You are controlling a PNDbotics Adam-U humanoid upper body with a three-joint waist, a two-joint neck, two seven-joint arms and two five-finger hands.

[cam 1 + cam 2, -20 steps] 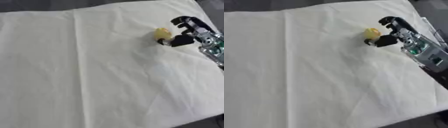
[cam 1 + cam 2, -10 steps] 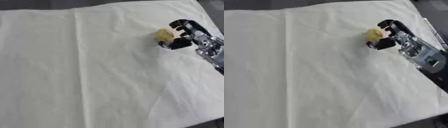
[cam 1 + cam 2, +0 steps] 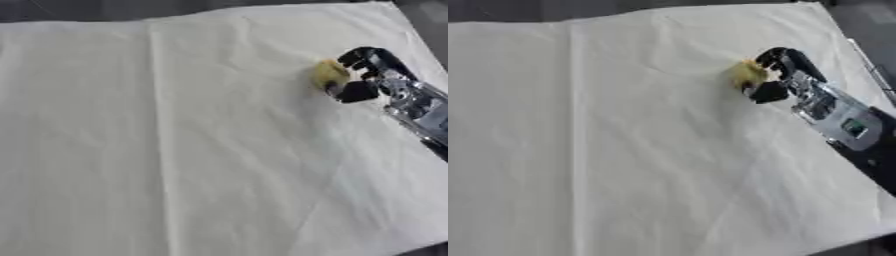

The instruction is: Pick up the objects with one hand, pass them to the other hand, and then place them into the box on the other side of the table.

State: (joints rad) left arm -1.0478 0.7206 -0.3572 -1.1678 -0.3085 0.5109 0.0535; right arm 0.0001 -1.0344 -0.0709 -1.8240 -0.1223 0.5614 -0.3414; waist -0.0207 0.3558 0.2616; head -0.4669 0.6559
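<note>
Closing in over the last second, the right hand (image 3: 363,80) has brought its curled fingers (image 3: 360,54) and thumb (image 3: 353,92) from just beside the small yellow object (image 3: 330,75) to either side of it. Nearest the camera, the cream cloth (image 3: 175,165) is creased and bare; no left hand shows in either view. Further up on the right, the forearm (image 3: 842,125) slants in from the lower right edge. Beyond it, the yellow object lies on the cloth on the hand's left side, toward the table's middle, bracketed by fingers behind and thumb in front. It looks pinched, though contact is hard to confirm. No box is visible.
</note>
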